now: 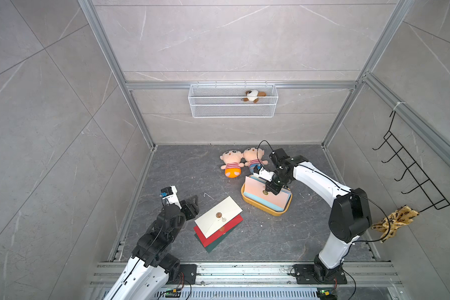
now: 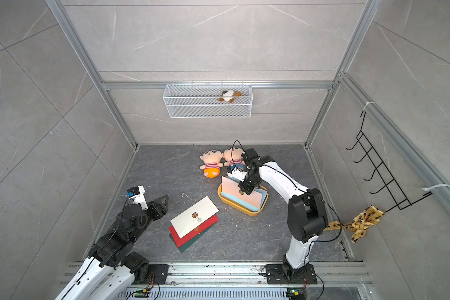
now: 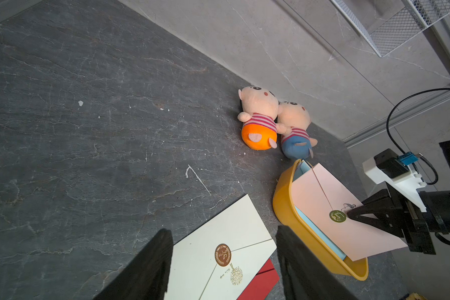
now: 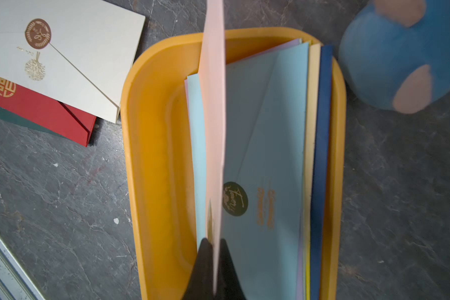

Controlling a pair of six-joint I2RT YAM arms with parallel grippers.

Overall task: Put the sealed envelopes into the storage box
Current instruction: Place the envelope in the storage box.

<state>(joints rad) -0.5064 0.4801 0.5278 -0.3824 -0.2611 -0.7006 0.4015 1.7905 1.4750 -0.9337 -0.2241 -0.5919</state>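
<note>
Clamping the pink envelope [image 4: 215, 104], the right gripper [image 4: 213, 244] holds it tilted over the mustard storage box [image 4: 151, 130], where a blue envelope [image 4: 265, 130] leans. A cream envelope [image 1: 218, 215], red envelope [image 1: 233, 224] and green envelope [image 1: 212, 246] lie fanned on open slate [image 1: 257, 233] beside the left gripper [image 3: 222, 231], jaws apart, empty. Plush dolls [image 1: 230, 165] crowd its far rim.

A pink envelope [image 2: 246, 201] is held, tilted, in the mustard storage box [image 2: 240, 211] by the closed right pincer [image 2: 245, 191].
</note>
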